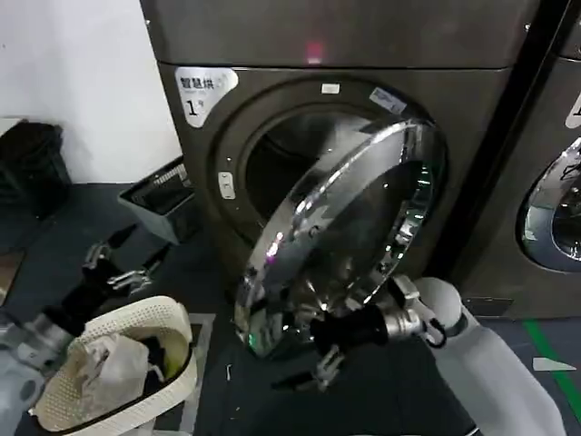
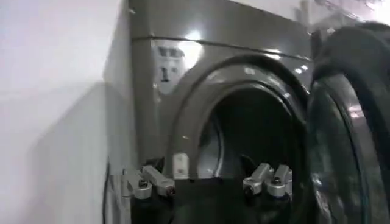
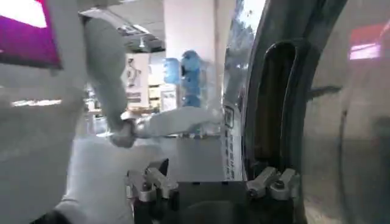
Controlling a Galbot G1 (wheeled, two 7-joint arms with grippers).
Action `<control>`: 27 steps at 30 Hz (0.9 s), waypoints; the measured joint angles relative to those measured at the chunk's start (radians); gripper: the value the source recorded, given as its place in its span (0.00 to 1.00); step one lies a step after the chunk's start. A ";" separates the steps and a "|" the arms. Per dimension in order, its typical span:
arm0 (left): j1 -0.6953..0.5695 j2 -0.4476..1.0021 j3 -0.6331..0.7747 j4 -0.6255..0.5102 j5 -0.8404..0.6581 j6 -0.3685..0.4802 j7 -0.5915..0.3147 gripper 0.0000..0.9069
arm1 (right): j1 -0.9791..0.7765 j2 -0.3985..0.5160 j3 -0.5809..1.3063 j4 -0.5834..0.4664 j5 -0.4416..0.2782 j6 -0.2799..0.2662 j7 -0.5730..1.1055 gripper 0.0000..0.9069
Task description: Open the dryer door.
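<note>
Swinging: dryer door (image 1: 349, 232) partly open.
R pincer (image 1: 320, 371): fingers spread, near door's low rim.
L pincer (image 1: 116, 265): spread, idle, far left.
Next: push wider.

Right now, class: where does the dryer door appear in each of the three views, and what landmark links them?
Head view: the dryer door swung open, centre, above the right gripper.
Left wrist view: its inner side at the right edge.
Right wrist view: its chrome rim, centre-right.
Shared landmark: the door itself.
</note>
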 joint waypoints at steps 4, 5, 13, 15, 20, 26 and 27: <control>-0.017 0.026 0.038 -0.003 -0.014 -0.022 0.009 1.00 | -0.010 -0.021 0.015 -0.003 0.001 0.034 -0.002 1.00; -0.022 0.034 0.048 0.000 -0.015 -0.026 0.010 1.00 | -0.017 -0.027 0.020 -0.002 0.002 0.040 -0.004 1.00; -0.089 0.113 0.152 0.025 -0.022 -0.045 0.025 1.00 | -0.072 -0.041 0.096 -0.007 0.016 0.058 -0.012 1.00; -0.118 0.127 0.191 0.032 -0.041 -0.045 0.022 1.00 | -0.089 -0.041 0.128 -0.013 0.021 0.057 -0.010 1.00; -0.190 0.133 0.291 0.050 -0.039 -0.046 0.020 1.00 | -0.131 -0.039 0.207 -0.032 0.028 0.056 0.010 1.00; -0.263 0.136 0.414 0.067 -0.030 -0.049 0.020 1.00 | -0.167 -0.035 0.301 -0.055 0.036 0.054 0.017 1.00; -0.273 0.138 0.431 0.069 -0.032 -0.049 0.020 1.00 | -0.174 -0.036 0.319 -0.056 0.036 0.054 0.016 1.00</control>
